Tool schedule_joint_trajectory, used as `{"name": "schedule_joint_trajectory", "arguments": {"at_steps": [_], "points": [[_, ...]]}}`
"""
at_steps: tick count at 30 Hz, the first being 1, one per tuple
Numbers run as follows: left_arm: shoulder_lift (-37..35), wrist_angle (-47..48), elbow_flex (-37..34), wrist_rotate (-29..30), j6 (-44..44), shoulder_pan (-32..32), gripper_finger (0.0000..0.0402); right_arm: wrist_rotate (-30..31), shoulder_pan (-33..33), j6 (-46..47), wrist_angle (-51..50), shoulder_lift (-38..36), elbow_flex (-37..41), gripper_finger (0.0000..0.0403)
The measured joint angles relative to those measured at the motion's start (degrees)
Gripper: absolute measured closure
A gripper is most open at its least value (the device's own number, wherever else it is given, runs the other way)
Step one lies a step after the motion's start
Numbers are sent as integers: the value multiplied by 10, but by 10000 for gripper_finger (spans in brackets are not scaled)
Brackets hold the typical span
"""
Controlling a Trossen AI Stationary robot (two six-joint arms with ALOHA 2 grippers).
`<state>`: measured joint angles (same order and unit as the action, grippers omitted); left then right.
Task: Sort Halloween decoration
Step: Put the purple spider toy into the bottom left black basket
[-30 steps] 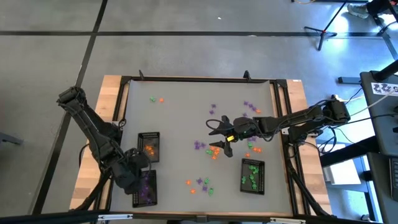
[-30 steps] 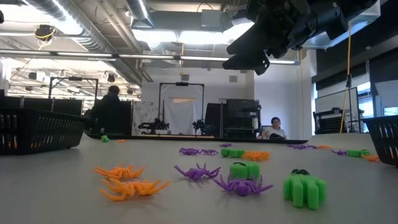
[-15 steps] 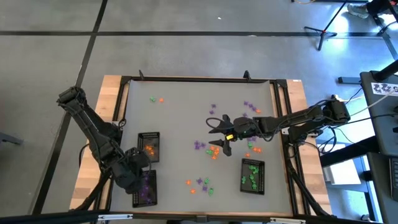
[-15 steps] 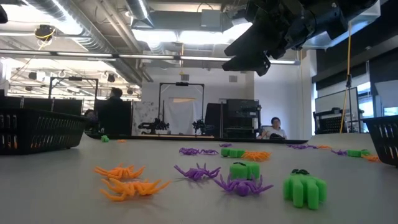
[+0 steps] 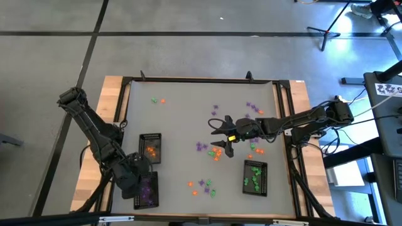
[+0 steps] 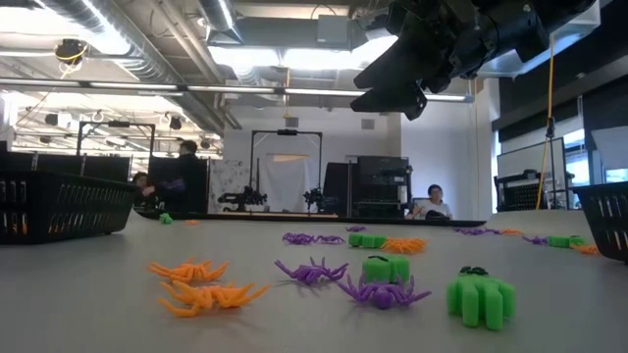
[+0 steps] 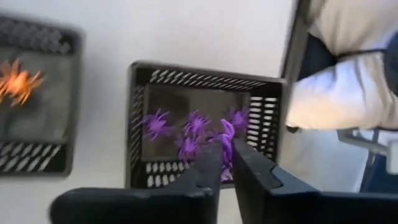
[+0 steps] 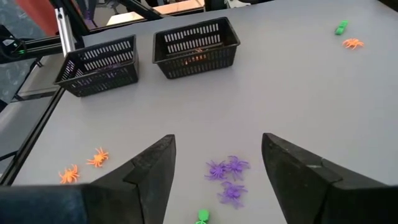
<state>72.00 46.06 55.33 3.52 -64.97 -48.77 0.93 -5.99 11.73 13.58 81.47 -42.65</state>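
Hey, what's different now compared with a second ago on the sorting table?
Very little. The left pincer, over the black mesh tray of purple plastic spiders, has begun easing open with a purple spider between its fingers. In the room behind, a person has shifted. The right pincer stays open above the table's middle; the loose trinkets have not moved.

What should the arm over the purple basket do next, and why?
Probably open the left gripper a bit wider. It hangs over the black mesh tray of purple spiders, with a purple piece between its nearly shut fingers, so letting go should drop it in.
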Motion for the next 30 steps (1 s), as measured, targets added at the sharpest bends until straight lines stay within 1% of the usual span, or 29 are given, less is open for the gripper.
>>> {"name": "schedule_joint_trajectory", "arguments": {"at_steps": [6, 9, 12, 14, 16, 20, 22, 24, 27, 30], "points": [[0, -38, 0, 5, 115, 0, 306, 0, 0, 0, -3, 0, 0, 166], [0, -42, 0, 14, 130, 0, 291, 0, 0, 0, -20, 0, 0, 166], [0, -42, 0, 19, 130, 0, 287, 0, 0, 14, -76, -10, 0, 166], [0, -42, 0, 19, 130, 0, 288, 11, 1, 28, -154, -24, -9, 166], [0, -42, 0, 19, 130, 0, 288, 32, 1, 48, -252, -36, -27, 166], [0, -42, 0, 19, 130, 0, 289, 86, 0, 121, -459, -46, -61, 166], [0, -42, 0, 19, 130, 0, 289, 79, 0, 162, -541, -46, -65, 166], [0, -42, 0, 19, 130, 0, 289, 72, 2, 189, -590, -44, -60, 166], [0, -42, 0, 19, 130, 0, 289, 71, 5, 210, -636, -42, -43, 166], [0, -42, 0, 19, 130, 0, 289, 76, 12, 213, -645, -42, -28, 166]]}}
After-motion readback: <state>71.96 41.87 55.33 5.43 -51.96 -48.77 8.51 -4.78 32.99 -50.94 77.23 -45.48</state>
